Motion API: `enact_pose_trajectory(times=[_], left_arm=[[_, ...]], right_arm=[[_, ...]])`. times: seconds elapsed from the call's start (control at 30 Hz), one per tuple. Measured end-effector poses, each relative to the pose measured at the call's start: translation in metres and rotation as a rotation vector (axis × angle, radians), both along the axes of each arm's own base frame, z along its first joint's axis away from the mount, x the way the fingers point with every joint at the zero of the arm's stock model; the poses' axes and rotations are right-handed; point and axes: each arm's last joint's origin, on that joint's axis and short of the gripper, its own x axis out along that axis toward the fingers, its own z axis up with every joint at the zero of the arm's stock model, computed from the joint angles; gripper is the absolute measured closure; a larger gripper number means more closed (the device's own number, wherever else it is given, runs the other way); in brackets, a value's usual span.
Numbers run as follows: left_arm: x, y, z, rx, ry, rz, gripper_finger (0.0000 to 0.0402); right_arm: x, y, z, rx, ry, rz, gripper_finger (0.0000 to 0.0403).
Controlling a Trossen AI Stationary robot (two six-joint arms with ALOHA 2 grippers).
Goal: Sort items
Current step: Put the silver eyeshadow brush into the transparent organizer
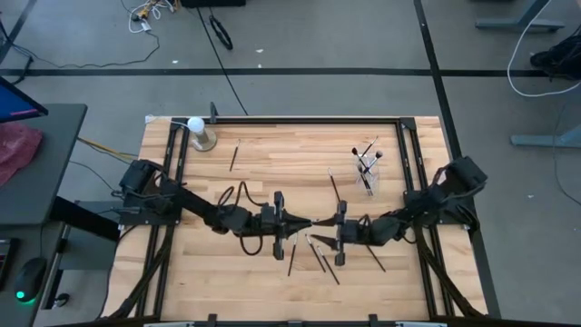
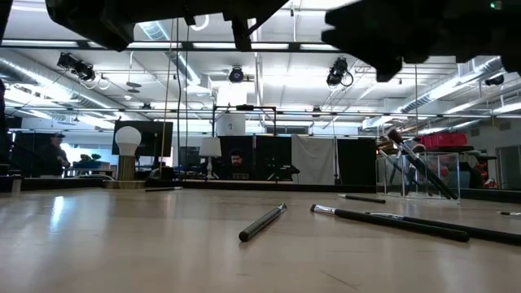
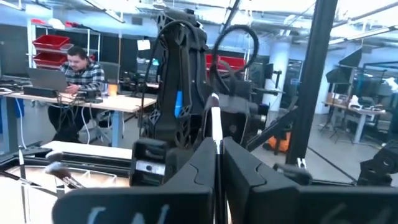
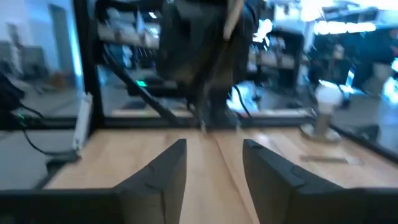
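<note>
Left gripper point(image 1: 296, 223) clamped on thin brush point(image 3: 215, 127) held mid-table, above loose brushes point(image 1: 320, 257). Right gripper point(image 1: 320, 224) facing it, fingers apart, holding nothing. Judged light, stiff, slippery; best pinched mid-shaft, clear of bristles. Cup point(image 1: 367, 169) holds sorted brushes.

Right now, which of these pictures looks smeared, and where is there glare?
Right wrist view: everything is motion-smeared, even the open right end effector. Low view: ceiling lights glare on the pale wooden table, while the thin dark makeup brushes stay sharp. Left wrist view: crisp around the shut left end effector.
</note>
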Motion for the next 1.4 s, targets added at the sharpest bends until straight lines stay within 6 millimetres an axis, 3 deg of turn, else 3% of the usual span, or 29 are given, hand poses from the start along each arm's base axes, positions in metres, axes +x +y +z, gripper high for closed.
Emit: enact_pose_trajectory(times=[0.3, 0.53, 0.67, 0.87, 1.03, 1.17, 1.4], left_arm=[[-0.001, 0.000, 0.004, 0.009, -0.039, 0.006, 0.0387], [-0.001, 0.000, 0.005, 0.009, -0.042, 0.008, 0.0387], [-0.001, 0.000, 0.005, 0.010, -0.043, 0.009, 0.0387], [-0.001, 0.000, 0.005, 0.012, -0.042, 0.010, 0.0383], [-0.001, 0.000, 0.004, 0.014, -0.032, 0.012, 0.0373], [0.000, 0.000, 0.002, 0.037, -0.011, 0.018, 0.0344], [-0.003, 0.000, 0.002, 0.084, 0.115, 0.018, 0.0236]], right_arm=[[0.026, -0.006, 0.023, 0.005, -0.094, 0.047, 0.0261], [0.033, -0.004, 0.032, -0.031, -0.117, 0.060, 0.0283], [0.036, -0.005, 0.033, -0.035, -0.108, 0.054, 0.0310], [0.037, -0.007, 0.033, -0.032, -0.106, 0.050, 0.0388], [0.037, -0.006, 0.031, -0.011, -0.089, 0.053, 0.0389], [0.036, -0.004, 0.026, -0.015, -0.034, 0.016, 0.0398], [0.015, 0.004, 0.015, -0.020, 0.031, -0.088, 0.0400]])
